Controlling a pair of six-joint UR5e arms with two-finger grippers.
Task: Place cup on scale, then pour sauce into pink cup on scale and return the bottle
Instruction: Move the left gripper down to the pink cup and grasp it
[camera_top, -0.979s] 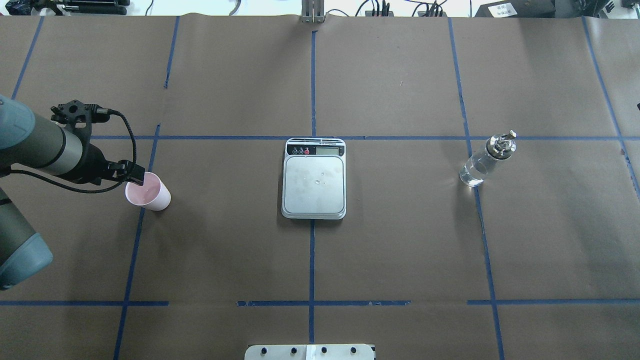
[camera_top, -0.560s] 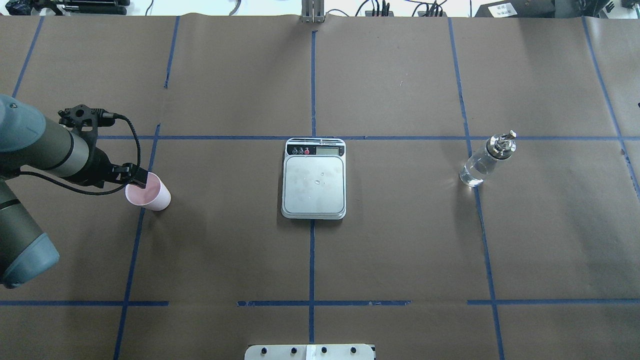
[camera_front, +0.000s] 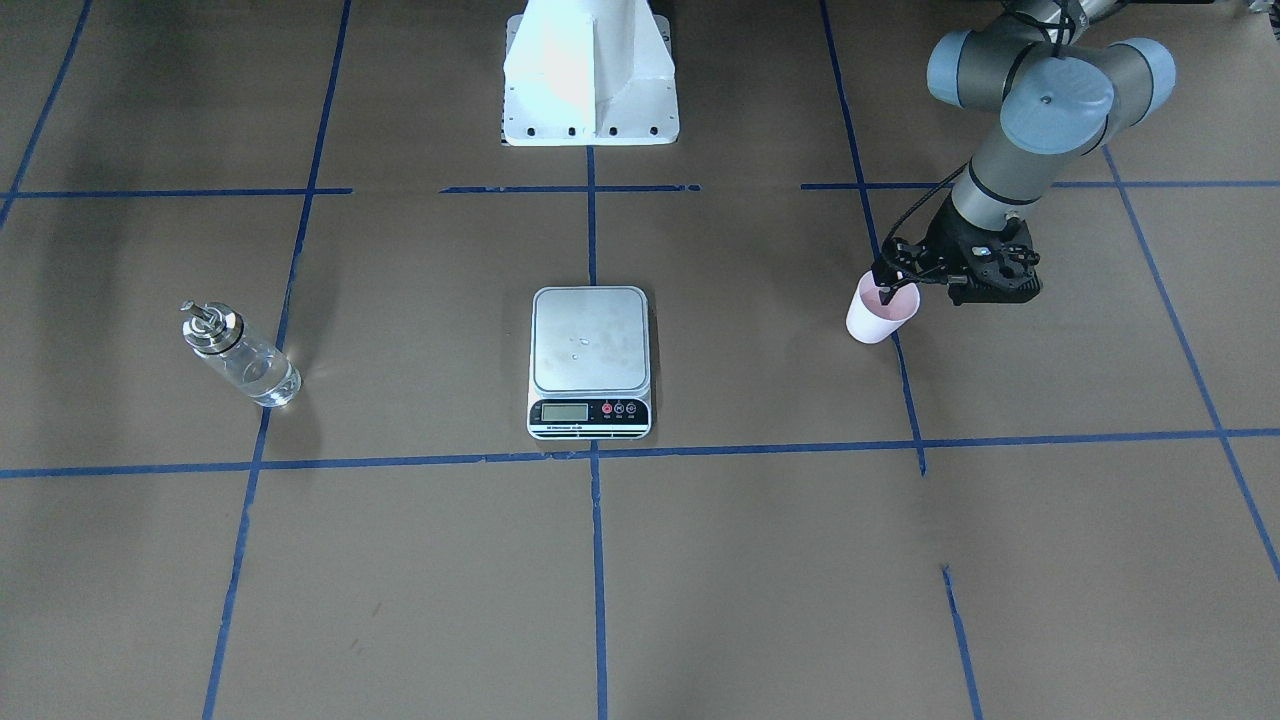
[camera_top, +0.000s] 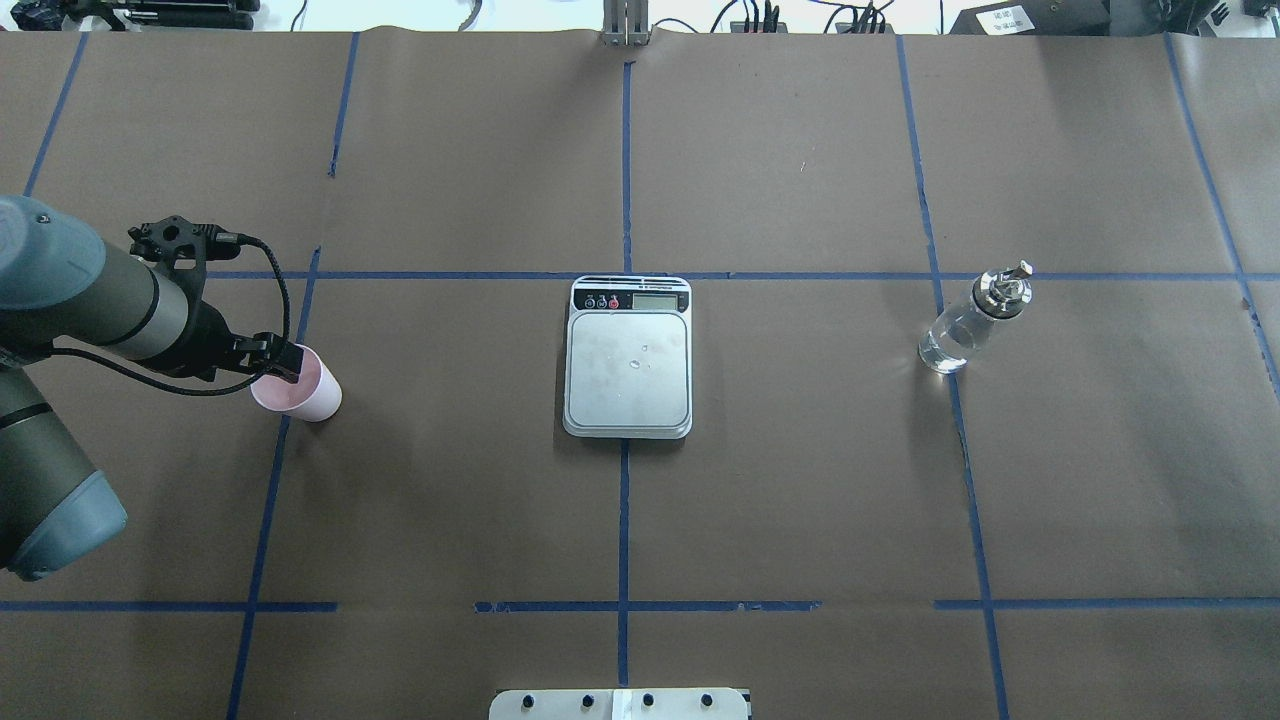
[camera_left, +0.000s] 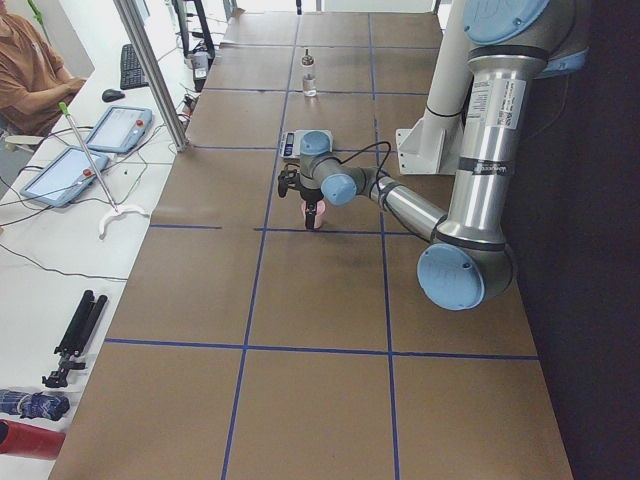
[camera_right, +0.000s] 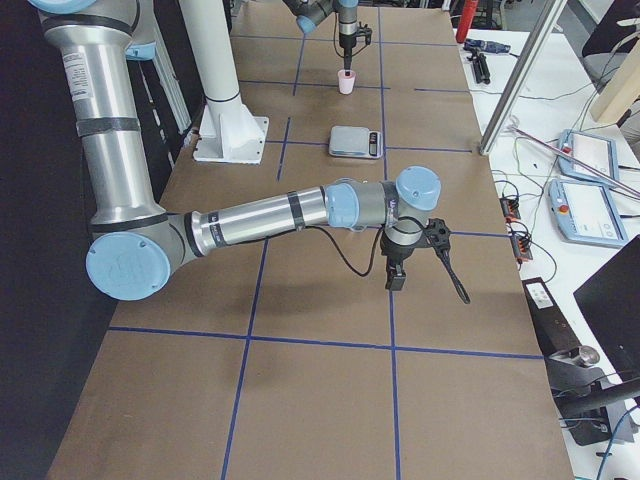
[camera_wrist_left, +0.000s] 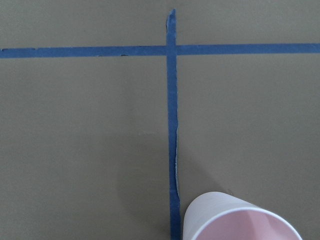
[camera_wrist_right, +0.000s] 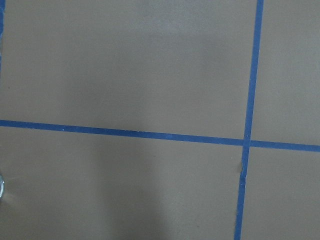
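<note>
The pale pink cup (camera_top: 305, 395) stands upright on the brown table at the left, far from the scale (camera_top: 628, 372). My left gripper (camera_top: 284, 362) reaches down onto the cup's near-left rim (camera_front: 880, 318), one finger (camera_front: 886, 288) seeming to dip inside; it looks open, the gap barely visible. The left wrist view catches only the cup's rim (camera_wrist_left: 240, 220). The clear bottle (camera_top: 962, 328) with its silver spout stands at the right, untouched. My right gripper (camera_right: 395, 282) hangs high over bare table in the exterior right view; I cannot tell whether it is open or shut.
Blue tape lines divide the brown table cover. The white robot base (camera_front: 590, 80) stands on the near side of the scale (camera_front: 590, 340). A person sits at a side bench with tablets (camera_left: 120, 128) off the table's far edge.
My left gripper has barely moved at the cup's rim. Cup, scale and bottle have stayed put.
</note>
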